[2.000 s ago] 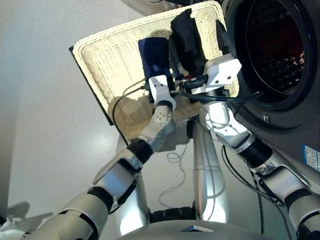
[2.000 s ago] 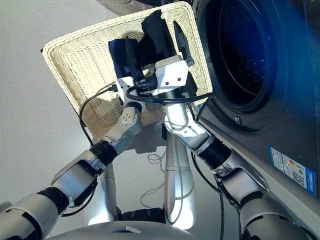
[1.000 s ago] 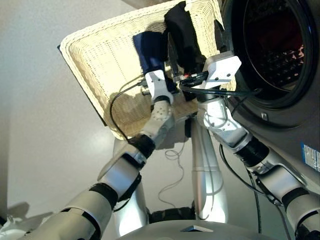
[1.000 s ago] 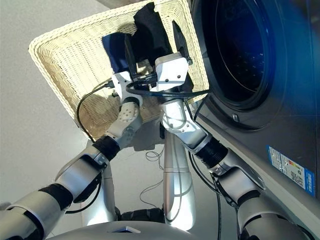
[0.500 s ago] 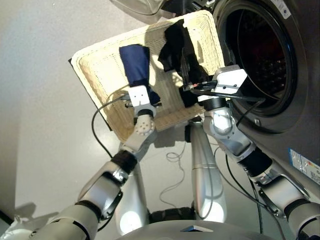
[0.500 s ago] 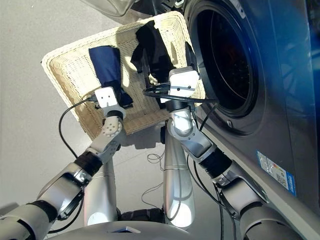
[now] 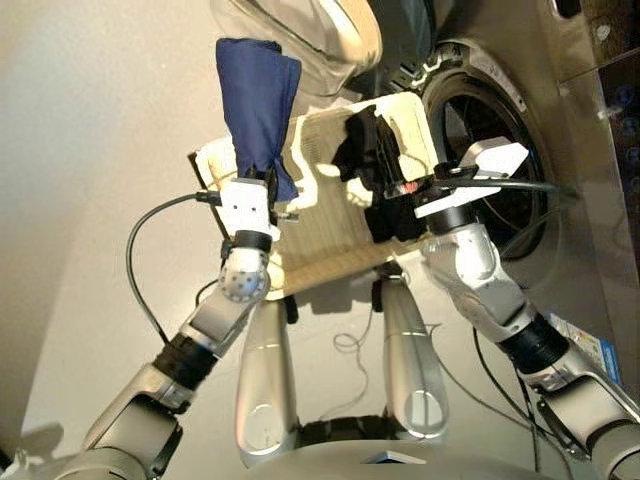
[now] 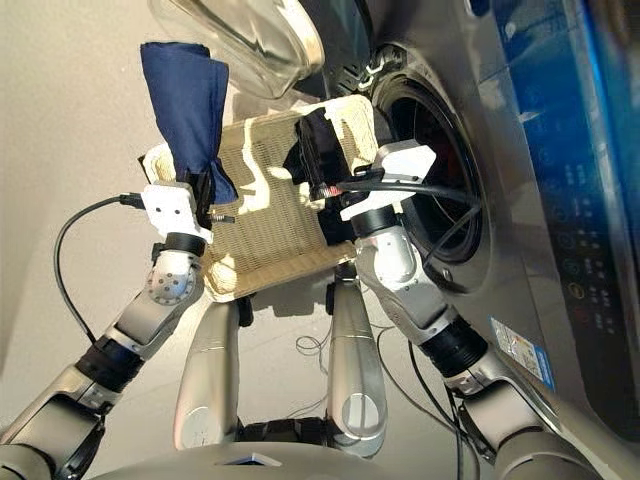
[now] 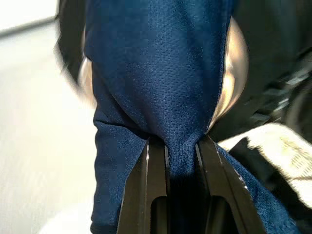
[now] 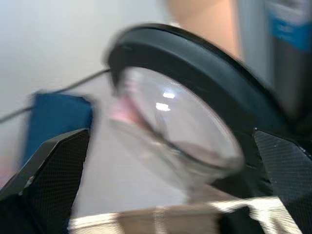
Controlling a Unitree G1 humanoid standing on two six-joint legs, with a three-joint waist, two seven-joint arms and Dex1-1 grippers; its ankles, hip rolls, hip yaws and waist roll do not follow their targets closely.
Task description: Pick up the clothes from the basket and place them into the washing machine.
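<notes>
The left gripper, clamped on the navy garment, holds it raised above the basket, while the right gripper hangs spread and empty; next, likely, swinging it into the washing machine.

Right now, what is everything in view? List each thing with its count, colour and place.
navy garment: one, navy blue, pinched in the left tool and lifted above the basket.
black garment: one, black, lying in the basket at its end nearest the drum hole, by the right tool.
basket: one, cream-white woven, on a stand in front of the machine.
washing machine: one, dark grey, at the robot's right, drum hole uncovered.
porthole door: one, clear glass with black rim, swung open above the basket.
left tool: black fingers shut on the navy cloth.
right tool: black fingers spread apart over the black garment.
</notes>
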